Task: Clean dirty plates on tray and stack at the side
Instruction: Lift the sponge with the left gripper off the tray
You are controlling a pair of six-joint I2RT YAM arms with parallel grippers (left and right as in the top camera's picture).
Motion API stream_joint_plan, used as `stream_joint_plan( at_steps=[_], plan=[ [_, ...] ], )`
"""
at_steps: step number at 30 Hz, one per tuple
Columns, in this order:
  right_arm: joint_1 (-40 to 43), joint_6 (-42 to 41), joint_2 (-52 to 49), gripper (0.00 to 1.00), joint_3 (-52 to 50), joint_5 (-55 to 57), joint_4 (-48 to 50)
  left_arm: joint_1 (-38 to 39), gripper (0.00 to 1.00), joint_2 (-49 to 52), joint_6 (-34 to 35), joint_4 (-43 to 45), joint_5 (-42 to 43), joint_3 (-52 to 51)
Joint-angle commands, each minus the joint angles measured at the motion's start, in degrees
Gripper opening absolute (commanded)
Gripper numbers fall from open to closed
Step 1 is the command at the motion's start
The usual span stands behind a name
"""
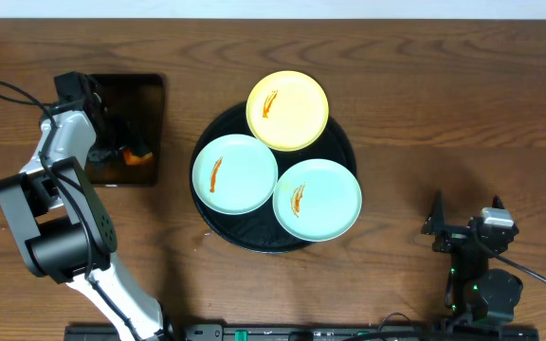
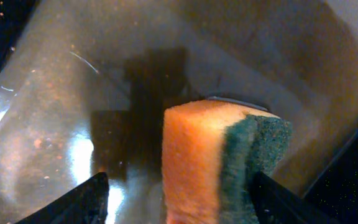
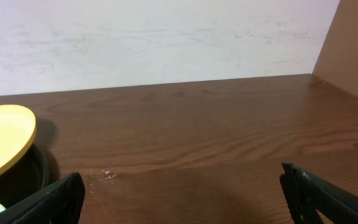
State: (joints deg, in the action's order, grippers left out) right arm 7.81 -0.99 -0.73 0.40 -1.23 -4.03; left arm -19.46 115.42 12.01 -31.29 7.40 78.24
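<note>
While our left hand (image 2: 178, 186) gapes around the sponge (image 2: 216, 162), the dirty plates (image 1: 234, 173) lie to its right; our right hand (image 3: 180, 177) stands wide.

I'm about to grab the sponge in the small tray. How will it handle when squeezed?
The sponge looks like soft orange foam with a green scouring layer, so it probably squashes when gripped. It sits in liquid, so likely soaked: heavier than it looks, dripping, perhaps slippery.
</note>
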Motion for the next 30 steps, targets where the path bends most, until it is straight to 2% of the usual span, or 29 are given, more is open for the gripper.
stream_joint_plan(
  at_steps=[1, 9, 17, 20, 30],
  plan=[
    [0.46, 0.42, 0.09, 0.99, -0.09, 0.37, -0.26, -0.22, 0.70, -1.27, -0.44, -1.14, -0.37, 0.83],
    [0.46, 0.42, 0.09, 0.99, -0.09, 0.37, -0.24, -0.11, 0.70, -5.95, -0.42, -1.81, -0.48, 0.85],
    [0.46, 0.42, 0.09, 0.99, -0.09, 0.37, -0.24, -0.07, 0.70, -3.41, -0.39, -2.16, -0.28, 0.28],
    [0.46, 0.42, 0.09, 0.99, -0.09, 0.37, -0.24, 0.00, 0.75, -1.97, -0.42, -1.57, 1.11, 0.02],
    [0.46, 0.42, 0.09, 0.99, -0.09, 0.35, -0.26, 0.44, 0.74, 0.39, -0.42, 1.88, 3.74, -0.02]
  ],
)
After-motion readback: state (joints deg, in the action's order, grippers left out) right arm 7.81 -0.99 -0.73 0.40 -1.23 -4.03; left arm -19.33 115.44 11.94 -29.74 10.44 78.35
